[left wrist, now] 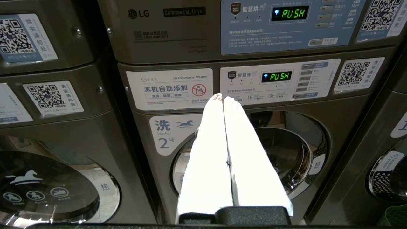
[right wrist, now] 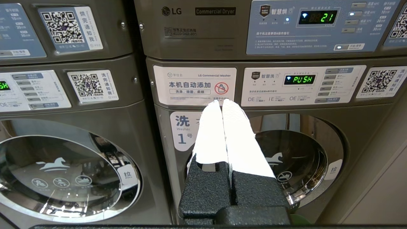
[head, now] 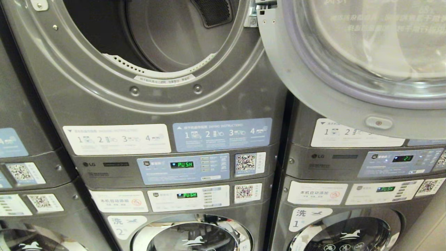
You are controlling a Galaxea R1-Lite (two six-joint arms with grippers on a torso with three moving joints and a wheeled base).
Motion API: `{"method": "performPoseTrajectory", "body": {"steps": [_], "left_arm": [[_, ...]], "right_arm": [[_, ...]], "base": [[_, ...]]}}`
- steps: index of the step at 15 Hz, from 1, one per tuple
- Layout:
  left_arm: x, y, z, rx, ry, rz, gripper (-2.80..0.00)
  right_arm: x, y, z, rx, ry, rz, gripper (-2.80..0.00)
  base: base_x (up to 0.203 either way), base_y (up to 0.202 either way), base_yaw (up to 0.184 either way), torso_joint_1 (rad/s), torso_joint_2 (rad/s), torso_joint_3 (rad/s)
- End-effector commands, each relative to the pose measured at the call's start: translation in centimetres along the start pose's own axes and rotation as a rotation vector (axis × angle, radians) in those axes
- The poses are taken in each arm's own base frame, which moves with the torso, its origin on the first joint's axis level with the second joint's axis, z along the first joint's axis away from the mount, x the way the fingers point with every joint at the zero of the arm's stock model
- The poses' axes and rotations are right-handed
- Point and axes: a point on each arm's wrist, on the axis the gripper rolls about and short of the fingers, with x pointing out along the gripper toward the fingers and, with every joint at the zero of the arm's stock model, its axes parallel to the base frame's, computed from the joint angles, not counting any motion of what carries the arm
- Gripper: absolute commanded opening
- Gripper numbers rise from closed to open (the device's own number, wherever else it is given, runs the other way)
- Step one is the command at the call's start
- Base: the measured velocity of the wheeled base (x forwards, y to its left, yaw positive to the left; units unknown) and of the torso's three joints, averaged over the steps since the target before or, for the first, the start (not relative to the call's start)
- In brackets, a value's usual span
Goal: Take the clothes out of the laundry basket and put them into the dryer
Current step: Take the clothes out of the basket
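Note:
The dryer fills the head view, a dark grey LG machine with its round opening bare and the empty drum showing. Its grey-rimmed glass door hangs swung open to the right. Neither arm shows in the head view. My left gripper is shut with nothing in it, pointing at the front of washer 2. My right gripper is also shut and empty, in front of washer 1. A green perforated corner of the laundry basket shows low down. The clothes are out of view.
The machines stand stacked in a close row: dryers above, washers with horse emblems and shut doors below. The control panels read PUSH. The neighbouring dryer's panel reads 21. The open dryer door juts out in front of the right-hand stack.

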Motion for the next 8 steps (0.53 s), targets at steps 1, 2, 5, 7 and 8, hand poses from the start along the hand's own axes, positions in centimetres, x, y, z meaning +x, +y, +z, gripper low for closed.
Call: {"method": "performPoseTrajectory", "body": {"steps": [1,2,5,7,8], "left_arm": [[0.00,0.00,0.00,0.000,0.000,0.000,-2.80],[0.00,0.00,0.00,0.000,0.000,0.000,-2.80],[0.00,0.00,0.00,0.000,0.000,0.000,-2.80],[0.00,0.00,0.00,0.000,0.000,0.000,-2.80],[0.00,0.00,0.00,0.000,0.000,0.000,-2.80]], "right_arm": [[0.00,0.00,0.00,0.000,-0.001,0.001,-2.80],[0.00,0.00,0.00,0.000,-0.001,0.000,-2.80],[0.00,0.00,0.00,0.000,-0.001,0.000,-2.80],[0.00,0.00,0.00,0.000,-0.001,0.000,-2.80],[0.00,0.00,0.00,0.000,-0.001,0.000,-2.80]], "base": [[0.000,0.000,0.000,-0.085,0.20,0.106],[0.000,0.000,0.000,-0.105,0.21,0.111],[0.000,0.000,0.000,-0.107,0.23,0.125],[0.000,0.000,0.000,-0.115,0.26,0.140],[0.000,0.000,0.000,-0.137,0.30,0.151]]}}
